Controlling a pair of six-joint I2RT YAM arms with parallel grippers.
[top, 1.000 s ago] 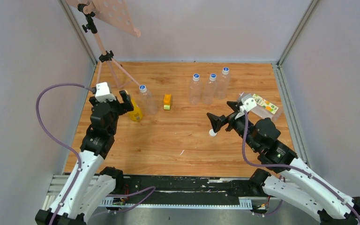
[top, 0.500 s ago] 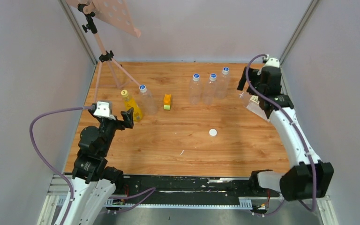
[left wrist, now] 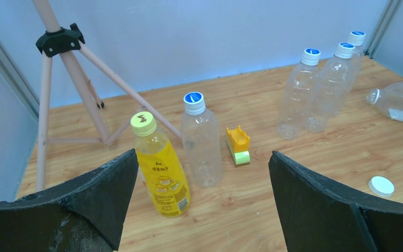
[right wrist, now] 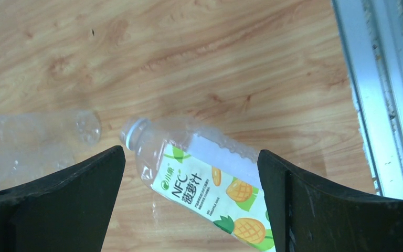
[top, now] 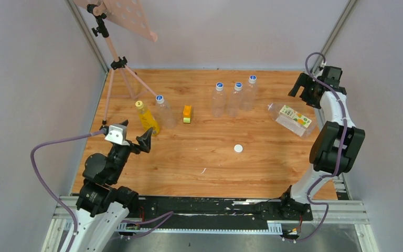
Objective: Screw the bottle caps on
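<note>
A loose white cap [top: 238,148] [left wrist: 381,185] lies on the wood, mid-table. The slim yellow bottle [top: 149,119] [left wrist: 161,169] stands upright with a yellow cap [left wrist: 143,122] on its neck. Beside it stands a slim clear bottle [top: 165,114] [left wrist: 202,149] topped by a blue cap [left wrist: 193,100]. The wider labelled bottle [top: 294,118] [right wrist: 210,181] lies on its side at the right, its mouth [right wrist: 129,131] uncapped. My left gripper [top: 135,132] [left wrist: 203,173] hangs open, short of the two standing bottles. My right gripper [top: 305,88] [right wrist: 190,153] is open above the lying bottle, holding nothing.
Three more clear bottles [top: 234,98] with blue caps stand at the back. An orange-and-green block [top: 187,114] sits right of the slim clear bottle. A tripod [top: 118,65] stands back left. The metal frame rail [right wrist: 383,105] runs just right of the lying bottle.
My right arm swung from beside the white cap to the far right, over the lying bottle. My left arm drew back from the yellow bottle toward the near edge. Both grippers stayed open.
</note>
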